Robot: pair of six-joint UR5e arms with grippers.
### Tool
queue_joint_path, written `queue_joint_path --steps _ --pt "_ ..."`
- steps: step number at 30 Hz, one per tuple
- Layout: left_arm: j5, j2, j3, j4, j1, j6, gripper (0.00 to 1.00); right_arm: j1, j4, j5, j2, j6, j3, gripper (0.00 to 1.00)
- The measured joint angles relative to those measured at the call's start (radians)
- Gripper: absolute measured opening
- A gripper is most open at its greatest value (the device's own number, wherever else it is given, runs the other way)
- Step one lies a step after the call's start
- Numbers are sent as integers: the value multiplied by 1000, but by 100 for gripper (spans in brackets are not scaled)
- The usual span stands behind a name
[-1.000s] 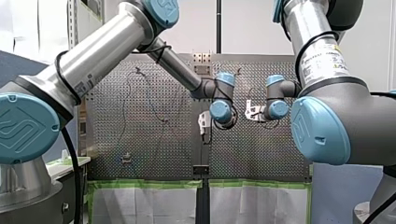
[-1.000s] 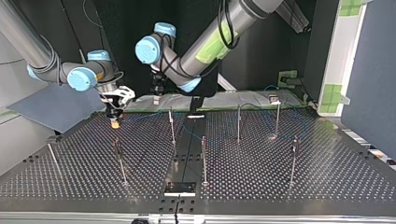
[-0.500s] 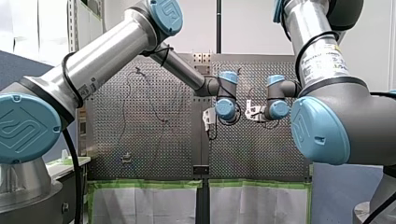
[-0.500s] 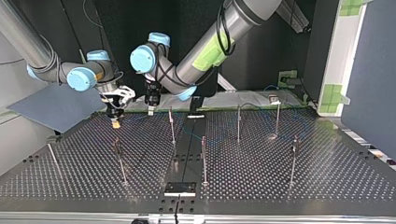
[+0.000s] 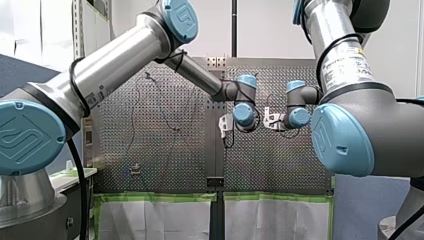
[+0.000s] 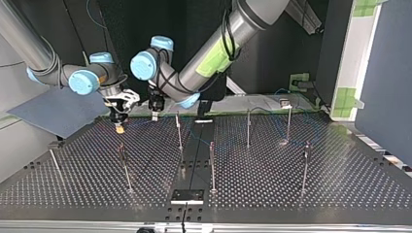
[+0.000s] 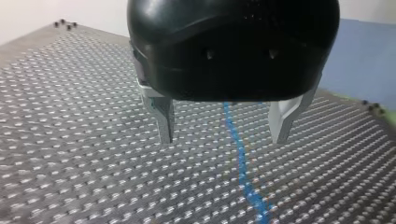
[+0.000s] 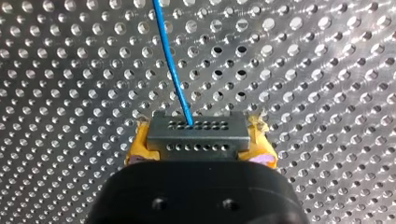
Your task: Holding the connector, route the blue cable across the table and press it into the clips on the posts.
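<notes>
A grey connector (image 8: 196, 133) with rows of small holes sits clamped between the yellow pads (image 8: 139, 148) of my right gripper (image 8: 196, 150). The thin blue cable (image 8: 170, 60) runs from it out over the perforated table. In the top view my right gripper (image 6: 118, 125) hangs low over the far left of the table. My left gripper (image 6: 154, 114) hovers just beside it. In the left wrist view my left gripper (image 7: 223, 136) is open, its metal fingers (image 7: 164, 122) wide apart above the plate. The blue cable (image 7: 240, 161) lies on the plate below the gap, untouched.
Several thin upright posts stand on the table (image 6: 272, 184), among them one (image 6: 179, 130) close to my left gripper, one (image 6: 212, 165) at the middle and one (image 6: 124, 167) nearer the front. A dark seam plate (image 6: 187, 195) lies at the front edge.
My left arm has swung its gripper toward the top view's left, closer to my right gripper. My right arm and the connector have stayed where they were.
</notes>
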Motion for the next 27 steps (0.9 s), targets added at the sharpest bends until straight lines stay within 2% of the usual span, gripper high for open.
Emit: queue_joint_path --steps 5,16,23,27 --pt "-34 -40 36 -3 -14 -6 100 -2 0 -1 1 -1 0 0" --pt "-123 -79 63 81 -16 -12 100 -2 0 -4 0 -3 0 0" --pt "-188 -138 120 113 -8 -10 100 -3 0 -15 1 -3 0 0" --pt "-213 -151 149 141 -3 -5 100 -3 1 -19 1 -3 0 0"
